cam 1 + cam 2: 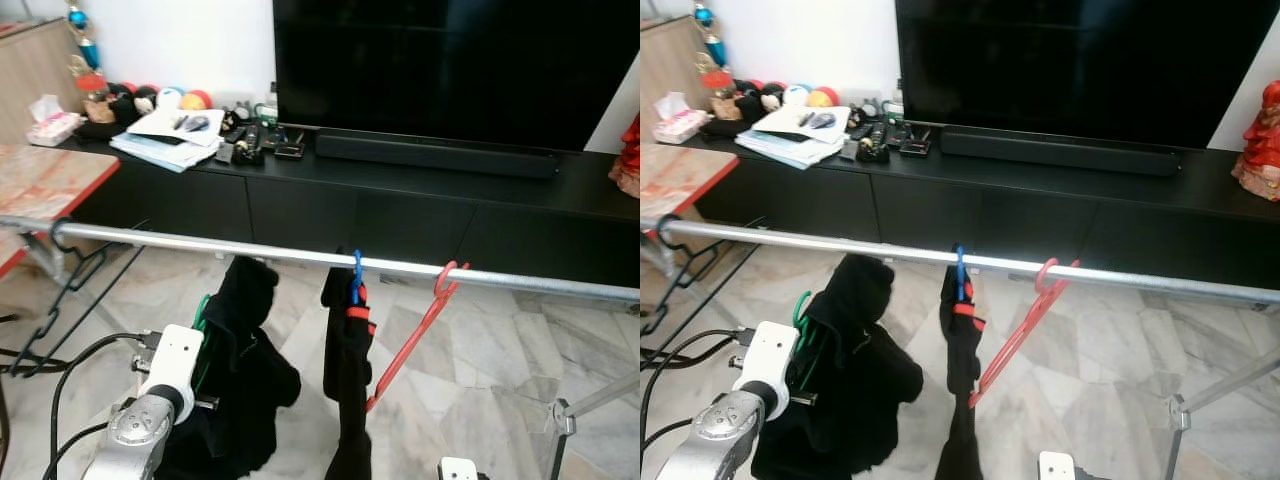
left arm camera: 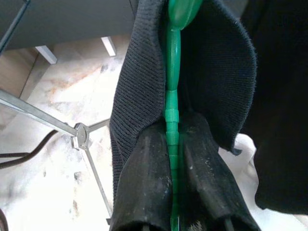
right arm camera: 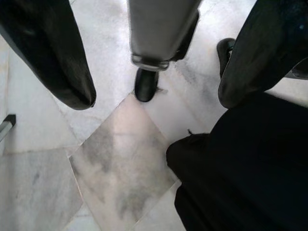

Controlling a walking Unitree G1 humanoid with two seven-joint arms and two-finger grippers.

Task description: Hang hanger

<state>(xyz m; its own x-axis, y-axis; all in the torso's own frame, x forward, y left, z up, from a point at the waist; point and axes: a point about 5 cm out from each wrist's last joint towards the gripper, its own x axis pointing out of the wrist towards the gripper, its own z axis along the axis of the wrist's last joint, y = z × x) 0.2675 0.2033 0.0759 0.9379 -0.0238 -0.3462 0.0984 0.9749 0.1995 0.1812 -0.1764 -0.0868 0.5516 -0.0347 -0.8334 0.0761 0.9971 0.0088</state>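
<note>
A green hanger (image 2: pixel 172 96) carrying a black garment (image 1: pixel 240 380) is held below the silver rail (image 1: pixel 200 243), left of centre. My left gripper (image 2: pixel 172 144) is shut on the hanger's green stem, with black knit cloth draped round the fingers. The hanger's green hook (image 1: pixel 203 312) peeks out beside the garment, under the rail and apart from it. On the rail hang a blue hanger (image 1: pixel 356 268) with a dark garment and a bare red hanger (image 1: pixel 420 330). My right gripper (image 3: pixel 156 101) is open, low over the marble floor, beside black cloth (image 3: pixel 250 168).
A low black TV cabinet (image 1: pixel 400 215) with a large TV (image 1: pixel 450 60), soundbar and papers stands behind the rail. Black hangers (image 1: pixel 72 275) hang at the rail's left end by a red-edged table (image 1: pixel 50 185). The rack's strut (image 1: pixel 565 420) stands at right.
</note>
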